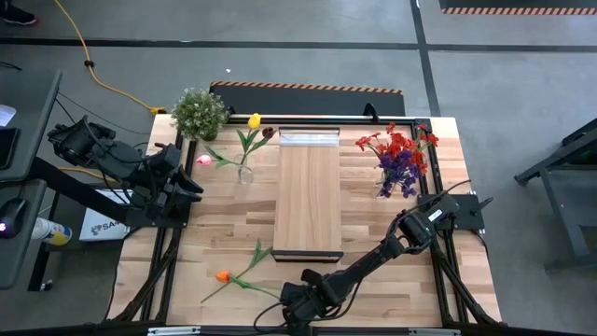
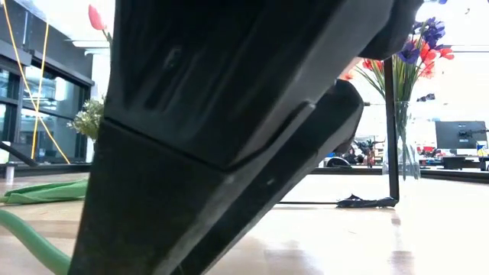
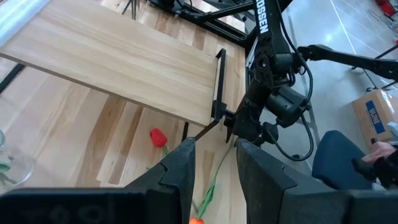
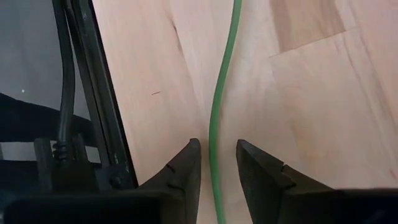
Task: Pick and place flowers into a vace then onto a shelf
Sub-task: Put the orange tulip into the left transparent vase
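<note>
my right gripper (image 4: 214,167) was down at the six o'clock edge of the table (image 1: 373,215), fingers narrowly parted with the green stem (image 4: 219,93) of the orange flower (image 1: 223,276) running between them, not yet pinched, which i judge lined it up for the grasp. farther out lay the shelf (image 1: 308,196) at the centre, with the small vase (image 1: 245,174) at eleven o'clock already holding a yellow flower (image 1: 254,120). my left gripper (image 3: 214,168) waited at nine o'clock, slightly open and empty.

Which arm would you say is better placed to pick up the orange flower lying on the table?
Right: the right gripper is open, straddling the orange flower's stem; the left gripper waits by the vase.
</note>
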`<state>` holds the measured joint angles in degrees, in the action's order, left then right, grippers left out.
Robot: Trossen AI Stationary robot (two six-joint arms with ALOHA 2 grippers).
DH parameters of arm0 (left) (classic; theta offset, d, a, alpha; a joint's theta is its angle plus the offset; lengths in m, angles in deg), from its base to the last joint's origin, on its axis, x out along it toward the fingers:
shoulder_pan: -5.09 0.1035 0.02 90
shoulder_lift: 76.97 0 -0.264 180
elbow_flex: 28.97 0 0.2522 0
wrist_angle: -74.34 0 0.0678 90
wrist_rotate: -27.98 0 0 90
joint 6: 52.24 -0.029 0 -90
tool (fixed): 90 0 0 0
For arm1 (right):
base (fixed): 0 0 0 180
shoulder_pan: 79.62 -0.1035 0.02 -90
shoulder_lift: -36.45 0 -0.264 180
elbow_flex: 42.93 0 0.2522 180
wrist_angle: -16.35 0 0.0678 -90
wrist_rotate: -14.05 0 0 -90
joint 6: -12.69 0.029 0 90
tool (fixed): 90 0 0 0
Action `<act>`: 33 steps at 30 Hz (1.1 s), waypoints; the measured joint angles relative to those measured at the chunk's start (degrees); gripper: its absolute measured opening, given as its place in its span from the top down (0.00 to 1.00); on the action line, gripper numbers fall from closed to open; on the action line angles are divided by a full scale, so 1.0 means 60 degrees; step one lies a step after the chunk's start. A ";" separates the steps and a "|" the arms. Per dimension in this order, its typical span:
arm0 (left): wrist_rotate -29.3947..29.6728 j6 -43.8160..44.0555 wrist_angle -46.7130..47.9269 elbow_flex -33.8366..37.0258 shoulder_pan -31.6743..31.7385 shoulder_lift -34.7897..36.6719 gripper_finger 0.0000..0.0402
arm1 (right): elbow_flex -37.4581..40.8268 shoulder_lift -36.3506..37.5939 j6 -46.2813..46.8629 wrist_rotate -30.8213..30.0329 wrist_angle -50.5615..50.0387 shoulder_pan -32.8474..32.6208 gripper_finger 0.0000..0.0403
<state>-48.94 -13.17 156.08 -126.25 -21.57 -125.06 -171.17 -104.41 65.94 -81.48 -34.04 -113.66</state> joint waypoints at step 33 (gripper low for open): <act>-0.0036 0.0004 0.0152 -0.0002 0.0000 0.0001 0.63 | 0.0018 -0.0161 0.0577 0.0323 0.0275 -0.0007 1.00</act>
<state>-49.15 -13.14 156.99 -126.26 -21.57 -125.05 -171.06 -105.38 69.40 -79.54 -32.39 -113.71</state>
